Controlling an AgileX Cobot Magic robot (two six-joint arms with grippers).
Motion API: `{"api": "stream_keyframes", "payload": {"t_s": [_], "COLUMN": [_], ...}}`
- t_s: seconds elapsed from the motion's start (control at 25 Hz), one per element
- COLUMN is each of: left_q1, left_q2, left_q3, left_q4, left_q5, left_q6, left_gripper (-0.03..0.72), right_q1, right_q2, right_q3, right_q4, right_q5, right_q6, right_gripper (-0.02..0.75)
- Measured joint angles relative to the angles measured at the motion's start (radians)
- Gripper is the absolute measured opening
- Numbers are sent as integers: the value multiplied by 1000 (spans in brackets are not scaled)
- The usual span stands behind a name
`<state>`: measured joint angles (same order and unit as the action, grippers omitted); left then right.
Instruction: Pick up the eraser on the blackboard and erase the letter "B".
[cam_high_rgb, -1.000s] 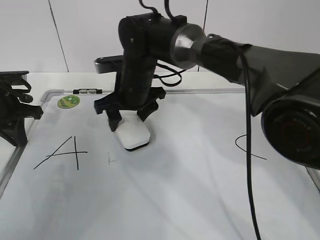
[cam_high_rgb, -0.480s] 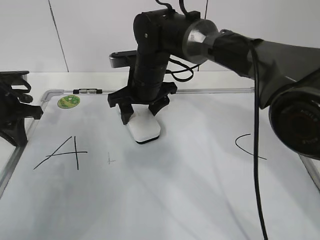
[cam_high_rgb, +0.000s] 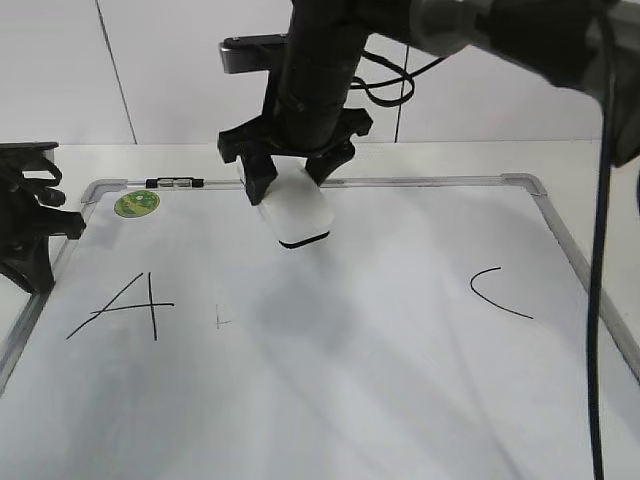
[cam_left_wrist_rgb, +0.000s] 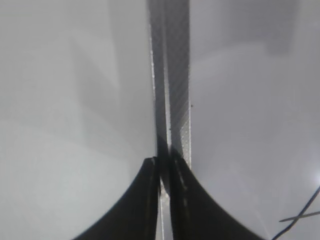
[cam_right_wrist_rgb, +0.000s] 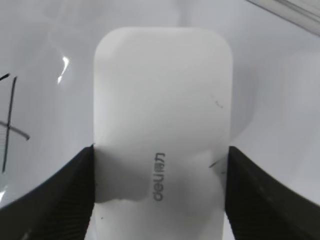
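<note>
My right gripper (cam_high_rgb: 293, 180) is shut on the white eraser (cam_high_rgb: 297, 213) and holds it tilted above the blackboard (cam_high_rgb: 400, 380), near the board's far edge. In the right wrist view the eraser (cam_right_wrist_rgb: 162, 115) fills the space between the jaws (cam_right_wrist_rgb: 160, 167). No whole letter "B" shows; only a small black mark (cam_high_rgb: 222, 321) lies between the "A" (cam_high_rgb: 125, 305) and the "C" (cam_high_rgb: 497, 290). My left gripper (cam_high_rgb: 30, 235) rests at the board's left edge, shut and empty, over the metal frame (cam_left_wrist_rgb: 172, 75).
A round green sticker (cam_high_rgb: 137, 203) lies at the board's far left corner. A small dark object (cam_high_rgb: 175, 182) sits on the far frame. The right arm's black cable (cam_high_rgb: 597, 300) hangs at the right. Black marker strokes (cam_right_wrist_rgb: 10, 125) show left of the eraser.
My right gripper has lifted the eraser off the board and carried it up and toward the far edge. The left arm has not moved.
</note>
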<state>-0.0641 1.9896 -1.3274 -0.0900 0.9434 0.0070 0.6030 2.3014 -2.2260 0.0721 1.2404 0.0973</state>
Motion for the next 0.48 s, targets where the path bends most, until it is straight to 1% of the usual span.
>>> {"api": "stream_keyframes", "payload": {"t_s": [0.16, 0.24, 0.48], "left_q1": [0, 0, 0], "left_q2": [0, 0, 0], "left_q3": [0, 0, 0], "left_q4": [0, 0, -1], "left_q5": [0, 0, 0], "left_q6": [0, 0, 2], "left_gripper": [24, 24, 24], "right_q1": [39, 74, 150], "right_q2": [-49, -58, -62], "right_q3": [66, 96, 141], "right_q4": [10, 13, 29], "right_q5": [2, 2, 4], "right_q6": [-17, -24, -37], "right_gripper": [568, 568, 568]}}
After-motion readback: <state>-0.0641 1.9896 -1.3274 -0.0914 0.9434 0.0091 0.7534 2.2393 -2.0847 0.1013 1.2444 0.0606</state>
